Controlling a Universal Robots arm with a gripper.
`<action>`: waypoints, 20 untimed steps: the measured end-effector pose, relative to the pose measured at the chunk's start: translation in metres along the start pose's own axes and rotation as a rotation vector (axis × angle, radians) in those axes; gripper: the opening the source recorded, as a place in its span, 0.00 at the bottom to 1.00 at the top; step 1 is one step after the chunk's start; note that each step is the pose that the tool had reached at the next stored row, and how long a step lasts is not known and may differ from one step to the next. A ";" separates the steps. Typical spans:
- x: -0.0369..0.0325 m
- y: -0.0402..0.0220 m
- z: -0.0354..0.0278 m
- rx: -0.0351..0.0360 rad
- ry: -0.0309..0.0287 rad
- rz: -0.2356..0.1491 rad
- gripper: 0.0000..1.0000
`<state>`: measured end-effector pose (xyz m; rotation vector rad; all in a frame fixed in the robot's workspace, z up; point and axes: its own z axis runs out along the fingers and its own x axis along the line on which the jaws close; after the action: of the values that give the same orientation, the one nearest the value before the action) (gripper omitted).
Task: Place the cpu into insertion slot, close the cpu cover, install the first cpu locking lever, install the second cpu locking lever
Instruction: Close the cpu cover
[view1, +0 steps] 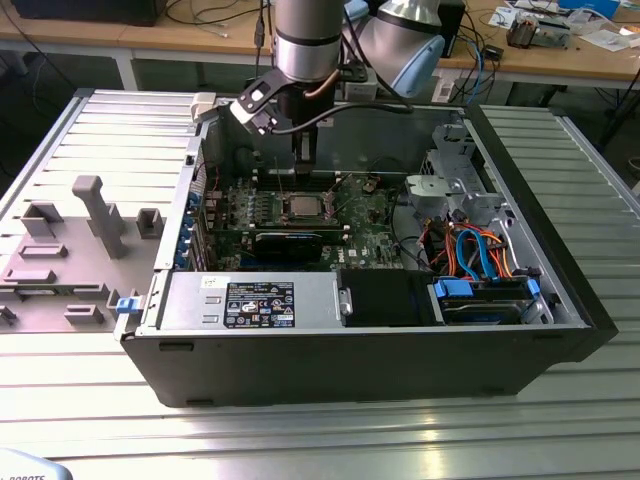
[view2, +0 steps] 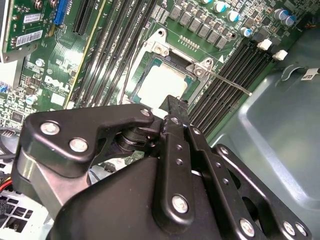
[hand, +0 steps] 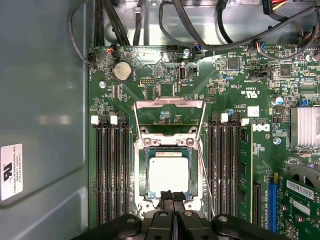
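**Inspector:** What stands on the counter, starting from the exterior view's left?

**Assistant:** First a grey tray of moulded blocks. Just beside it is an open case with a green board lying inside. Blue and orange cables are bunched at the case's right end.

**Inspector:** Where is the arm?

**Assistant:** It hangs over the case from above. The fingers point down at the middle of the board, just above the cpu.

**Inspector:** What is the state of the fingers?

**Assistant:** In both wrist views they are pressed tip against tip, with nothing between them. In the first wrist view the fingers overlap the edge of the chip.

**Inspector:** Where is the cpu?

**Assistant:** It is seated flat in the slot, silver top up, between two banks of memory slots. The cover stands open beyond it, and the chip is uncovered.

**Inspector:** And the levers?

**Assistant:** In the second wrist view one thin lever slants out from a socket corner over the memory slots, its free end clear of the socket. In the first wrist view thin rods run along both sides of the socket. The slanting lever is not latched; I cannot tell whether the other one is.
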<state>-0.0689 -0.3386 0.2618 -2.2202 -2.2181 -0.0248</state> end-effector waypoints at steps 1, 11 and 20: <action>0.0000 0.0000 -0.0003 -0.0001 0.0001 0.000 0.11; 0.0001 0.0000 -0.0032 -0.0001 0.0001 0.000 0.11; 0.0001 0.0001 -0.0071 0.0000 0.0000 0.000 0.11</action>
<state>-0.0689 -0.3386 0.2690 -2.2203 -2.2181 -0.0249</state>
